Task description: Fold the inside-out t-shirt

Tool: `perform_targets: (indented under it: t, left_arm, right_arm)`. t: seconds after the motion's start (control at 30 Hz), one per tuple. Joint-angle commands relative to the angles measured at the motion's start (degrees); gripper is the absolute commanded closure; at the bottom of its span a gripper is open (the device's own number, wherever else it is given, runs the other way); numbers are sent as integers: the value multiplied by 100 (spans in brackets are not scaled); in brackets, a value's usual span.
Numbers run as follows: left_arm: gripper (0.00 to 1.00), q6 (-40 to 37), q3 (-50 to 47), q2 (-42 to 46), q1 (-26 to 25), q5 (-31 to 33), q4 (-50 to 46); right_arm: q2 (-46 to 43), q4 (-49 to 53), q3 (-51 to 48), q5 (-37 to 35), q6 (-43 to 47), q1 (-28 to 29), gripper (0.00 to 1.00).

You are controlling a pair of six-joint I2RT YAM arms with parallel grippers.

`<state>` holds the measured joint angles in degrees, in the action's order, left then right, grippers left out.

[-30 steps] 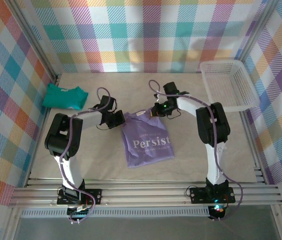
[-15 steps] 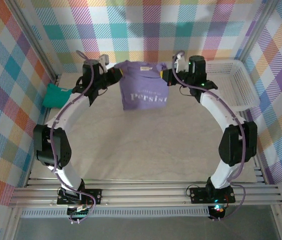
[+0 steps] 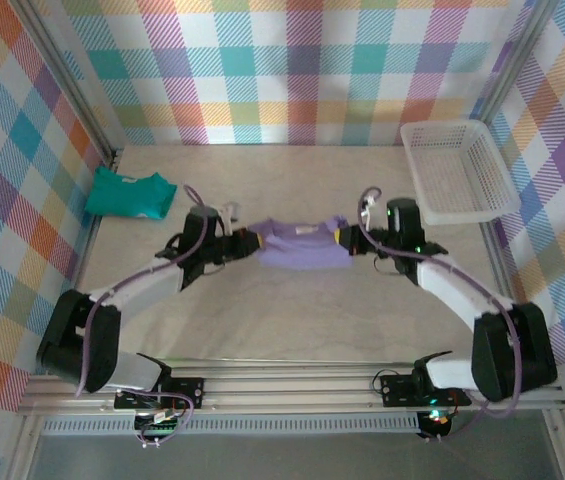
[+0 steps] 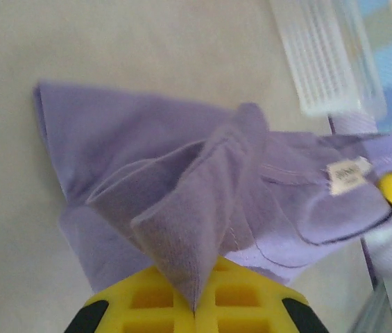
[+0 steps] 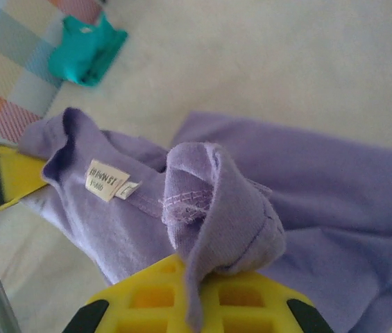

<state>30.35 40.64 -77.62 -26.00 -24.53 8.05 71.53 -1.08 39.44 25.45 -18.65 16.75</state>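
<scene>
In the top view the lavender t-shirt (image 3: 300, 244) sits at the middle of the frame as a narrow band stretched sideways between the two arms, above the pale table (image 3: 292, 310). The left gripper (image 3: 248, 243) is clenched on the shirt's left end. The right gripper (image 3: 346, 237) is clenched on its right end.

In the left wrist view, a bunched fold of purple cloth is pinched between the yellow fingers (image 4: 244, 298) at the bottom edge, and the rest of the shirt hangs beyond. The white neck tag (image 4: 348, 175) shows at the right of that frame, on the collar. In the right wrist view, a rolled hem with visible stitching is pinched between that gripper's yellow fingers in the same way.

A teal folded garment (image 3: 130, 193) lies at the upper left of the top view, well apart from the shirt. A white mesh basket (image 3: 459, 170) stands at the upper right.
</scene>
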Motion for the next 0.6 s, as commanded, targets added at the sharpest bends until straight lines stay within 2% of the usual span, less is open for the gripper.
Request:
perform_targets:
  t: [0.0,0.13,0.3,0.43,0.57]
  left_arm:
    - [100,222,-254,645,-515,160,403]
    - [100,370,-373,573,-773,256,226]
    - [100,297,45,-45,-775,362,61]
    - [100,201,452,-692,-696,581,-260]
    - [100,100,807,-1490,-460,643,-217]
  right_arm:
    - [-914,174,-467,-279,-398,12,96]
    - [-1312,677,-736,-539,-446,12,94]
    - [-1067,1121,-498,-1252,-525,-2,94]
    - [-452,1059,-212,-1470,-500,-1,93]
    - [557,874,222,-1744,-304,3,91]
